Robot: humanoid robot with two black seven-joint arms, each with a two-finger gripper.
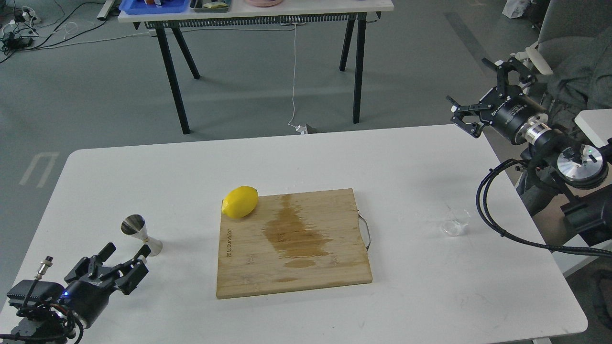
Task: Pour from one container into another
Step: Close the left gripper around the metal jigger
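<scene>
Left arm: matte black housing, blocky near the frame edge, with a small blue indicator light lit on the casing and a silver threaded connector standing from a black cable. The left end effector (125, 264) is black with stubby angular fingers.

Right arm: black body carrying a polished silver disc cap with a green light beside it, plus a silver ring behind the wrist. White lettering runs along the wrist (too small to read). The right end effector (479, 92) is black with thin, linked fingers. A thick braided black cable loops below the arm.
</scene>
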